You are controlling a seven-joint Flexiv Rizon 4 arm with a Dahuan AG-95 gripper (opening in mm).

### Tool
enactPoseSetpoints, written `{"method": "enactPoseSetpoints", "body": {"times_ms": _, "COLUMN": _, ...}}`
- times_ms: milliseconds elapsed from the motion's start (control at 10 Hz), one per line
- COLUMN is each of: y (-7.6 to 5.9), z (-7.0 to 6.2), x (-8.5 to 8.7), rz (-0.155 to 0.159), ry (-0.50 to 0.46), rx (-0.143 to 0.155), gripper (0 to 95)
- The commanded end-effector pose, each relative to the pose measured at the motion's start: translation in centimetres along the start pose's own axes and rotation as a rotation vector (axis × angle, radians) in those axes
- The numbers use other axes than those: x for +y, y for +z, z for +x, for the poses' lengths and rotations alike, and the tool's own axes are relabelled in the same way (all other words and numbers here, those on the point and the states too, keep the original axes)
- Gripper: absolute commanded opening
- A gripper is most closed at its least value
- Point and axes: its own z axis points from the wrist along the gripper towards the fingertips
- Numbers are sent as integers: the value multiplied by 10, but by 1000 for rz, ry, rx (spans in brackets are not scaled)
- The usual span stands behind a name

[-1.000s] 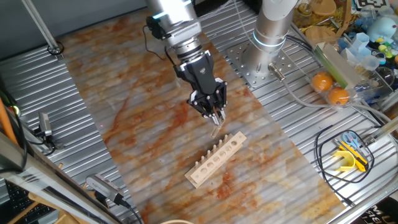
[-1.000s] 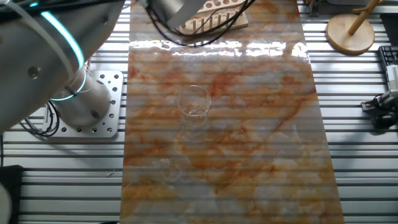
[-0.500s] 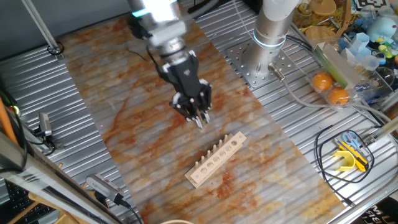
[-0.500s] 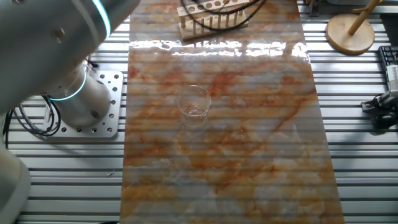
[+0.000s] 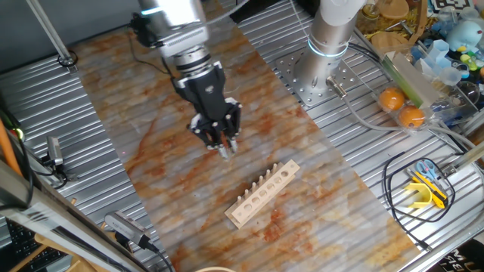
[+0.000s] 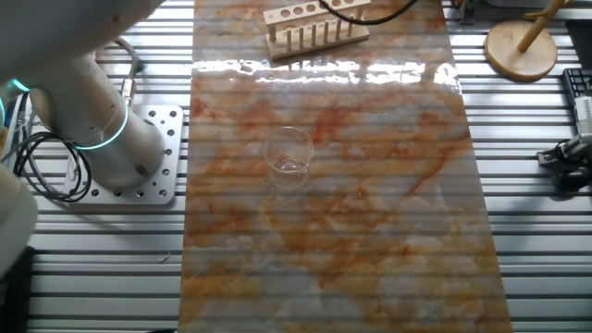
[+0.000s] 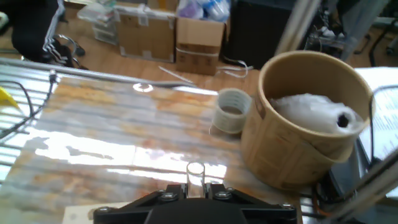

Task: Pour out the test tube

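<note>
Test tube (image 7: 195, 176) in end effector (image 7: 196, 193) (upright)

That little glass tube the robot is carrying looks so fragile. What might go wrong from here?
1. The end effector holds the test tube by a narrow stretch of smooth glass; it might slip or crack.
2. The beaker is small and clear, so the pour may miss it and wet the table.
3. The wooden rack stands well below the tube; a low swing might knock it.
</note>
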Motion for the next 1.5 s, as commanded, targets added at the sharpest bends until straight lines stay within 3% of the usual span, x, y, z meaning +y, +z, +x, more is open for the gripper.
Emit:
{"method": "enactPoseSetpoints", "body": {"times_ms": 100, "y": 0, "z": 5, "x": 0, "rz": 27, "ry": 29, "rx": 25, "gripper": 0}}
{"method": "enactPoseSetpoints", "body": {"times_ms": 400, "y": 0, "z": 7, "x": -1, "rz": 36, "ry": 46, "rx": 33, "gripper": 0}}
{"method": "enactPoseSetpoints", "body": {"times_ms": 600, "y": 0, "z": 7, "x": -1, "rz": 59, "ry": 147, "rx": 22, "gripper": 0}}
{"method": "enactPoseSetpoints", "body": {"times_ms": 800, "y": 0, "z": 7, "x": -1, "rz": 55, "ry": 104, "rx": 29, "gripper": 0}}
{"method": "enactPoseSetpoints", "body": {"times_ms": 1100, "y": 0, "z": 6, "x": -2, "rz": 60, "ry": 121, "rx": 47, "gripper": 0}}
{"method": "enactPoseSetpoints", "body": {"times_ms": 1300, "y": -1, "z": 4, "x": -15, "rz": 65, "ry": 118, "rx": 63, "gripper": 0}}
{"method": "enactPoseSetpoints", "body": {"times_ms": 1500, "y": -4, "z": 18, "x": -32, "rz": 68, "ry": 91, "rx": 75, "gripper": 0}}
